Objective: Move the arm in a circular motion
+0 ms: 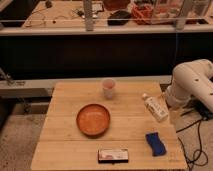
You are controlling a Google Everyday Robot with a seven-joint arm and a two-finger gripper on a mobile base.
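Note:
The arm is a large white glossy arm of thick rounded segments. It stands folded at the right edge of the view, just beside the right side of the wooden table. Its gripper end sits close to a white bottle lying on the table. The arm's upper part runs out of the picture on the right, but the gripper is in view.
On the table are an orange-brown bowl in the middle, a clear cup at the back, a blue sponge at the front right and a flat packet at the front edge. Black cables lie on the floor to the right. A cluttered bench stands behind.

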